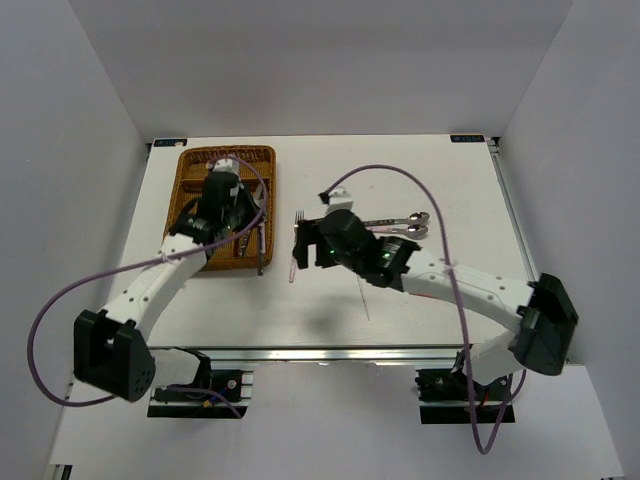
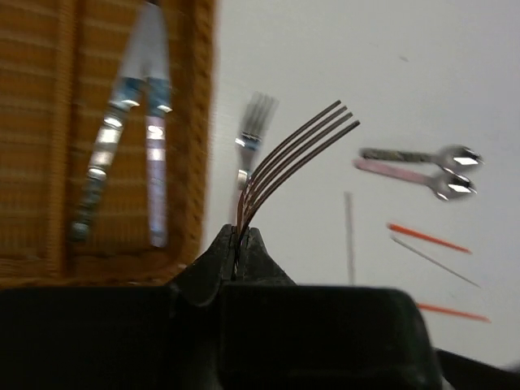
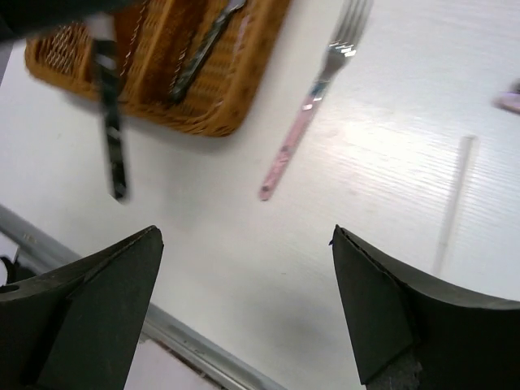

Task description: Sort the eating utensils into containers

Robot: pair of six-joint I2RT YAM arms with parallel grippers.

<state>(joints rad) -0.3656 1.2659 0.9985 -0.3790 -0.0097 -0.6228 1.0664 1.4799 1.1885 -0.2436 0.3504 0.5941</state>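
We are pinching a fork point(image 2: 296, 150) by its neck in the left tool point(image 2: 241, 240); it may pivot, missing the nine-o'clock tray point(image 2: 32, 162); the right tool point(image 3: 244, 236) is gaping wide.

pink fork point(image 3: 313, 106) beside tray point(image 3: 236, 97), open table point(image 3: 244, 268) nearer

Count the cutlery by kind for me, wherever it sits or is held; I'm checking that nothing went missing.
Forks: 2, one on the table, one in the left fingers
Knives: 2, in the tray
Spoons: 2, on the table
Chopsticks: 4, 2 red, 2 pale
Total: 10
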